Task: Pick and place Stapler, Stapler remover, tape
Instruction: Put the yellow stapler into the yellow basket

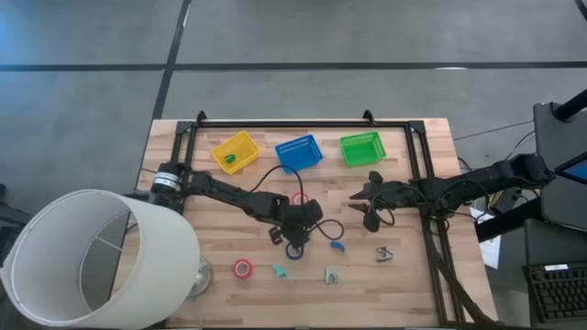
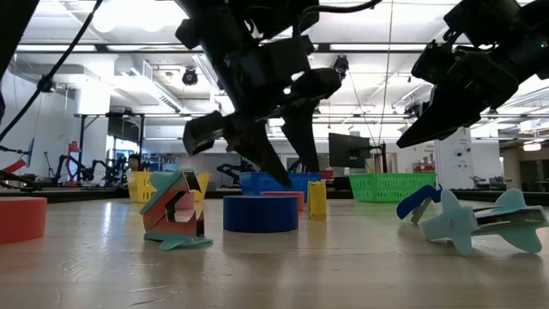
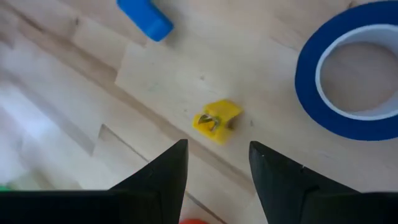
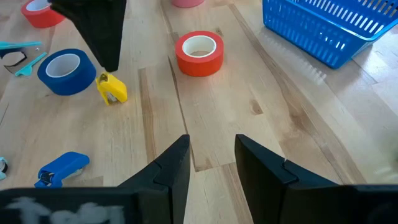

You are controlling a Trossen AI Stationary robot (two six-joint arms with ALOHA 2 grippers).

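My left gripper [image 1: 299, 225] [image 3: 217, 146] is open and points down over a small yellow stapler that stands on end on the table just ahead of its fingertips, untouched. A blue tape roll [image 3: 354, 74] [image 1: 294, 249] lies flat beside it, and a blue stapler [image 3: 145, 18] [image 1: 337, 246] lies a little farther right. A red tape roll [image 4: 199, 53] [image 1: 300, 198] lies flat on the far side of the left gripper. My right gripper [image 1: 370, 203] [image 4: 211, 140] is open and hovers right of centre, holding nothing.
Yellow basket [image 1: 236, 151], blue basket [image 1: 299, 152] and green basket [image 1: 361, 148] stand along the far edge. Another red tape roll [image 1: 242, 269] and teal removers [image 1: 278, 270] [image 1: 331, 274] [image 1: 383, 254] lie near the front. A big white lampshade [image 1: 96, 257] covers the near left corner.
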